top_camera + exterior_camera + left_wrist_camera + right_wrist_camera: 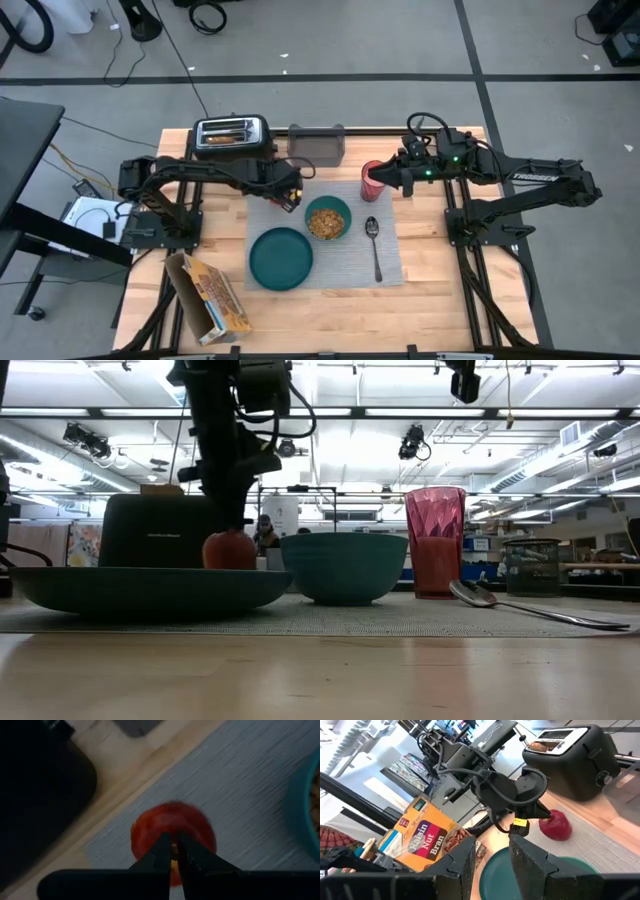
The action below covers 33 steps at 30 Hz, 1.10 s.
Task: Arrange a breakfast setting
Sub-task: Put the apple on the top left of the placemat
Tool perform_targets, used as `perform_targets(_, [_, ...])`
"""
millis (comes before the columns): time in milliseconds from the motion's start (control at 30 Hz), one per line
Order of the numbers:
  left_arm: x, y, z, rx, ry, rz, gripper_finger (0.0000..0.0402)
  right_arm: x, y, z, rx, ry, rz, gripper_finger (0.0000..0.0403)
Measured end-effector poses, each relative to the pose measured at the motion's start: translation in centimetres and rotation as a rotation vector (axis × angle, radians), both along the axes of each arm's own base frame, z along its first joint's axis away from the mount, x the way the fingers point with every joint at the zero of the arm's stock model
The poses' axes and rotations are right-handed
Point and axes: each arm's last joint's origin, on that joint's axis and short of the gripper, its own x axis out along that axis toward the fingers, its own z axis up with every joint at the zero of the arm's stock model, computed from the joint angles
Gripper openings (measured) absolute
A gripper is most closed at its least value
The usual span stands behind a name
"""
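Note:
The grey ribbed placemat (345,255) holds the teal plate (281,257), the teal bowl (327,219) with cereal, the metal spoon (374,245) and the translucent red cup (372,182) at its far right corner. The toast (225,138) stands in the black toaster. My left gripper (174,852) is over the mat's far left corner, shut on the small red fruit (172,835). My right gripper (492,857) is open just right of the cup, and nothing shows between its fingers. My left gripper pinches a small yellowish bit at the top of the fruit (173,851) between its two fingertips. The fingers come from above, pointing down. The fruit (229,550) hangs upright below them at the placemat; the plate's rim hides whether its underside rests there.
The black toaster (232,133) and the small grey tray (317,145) stand along the table's far edge. An open cereal box (210,297) stands at the near left. Bare wood shows to the right of the mat and along the near edge.

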Motion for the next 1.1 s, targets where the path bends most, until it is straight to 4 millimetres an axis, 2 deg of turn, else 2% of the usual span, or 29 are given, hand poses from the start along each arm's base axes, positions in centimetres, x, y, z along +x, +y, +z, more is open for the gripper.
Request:
perform_targets(667, [0.1, 0.0, -0.1, -0.063, -0.025, 0.007, 0.0023, 0.0, -0.1, 0.0, -0.006, -0.003, -0.026, 0.0128])
perform_targets(1100, [-0.2, 1.0, -0.2, -0.084, -0.029, 0.055, 0.0023, 0.0, 0.0, 0.0, -0.003, -0.001, -0.016, 0.0128])
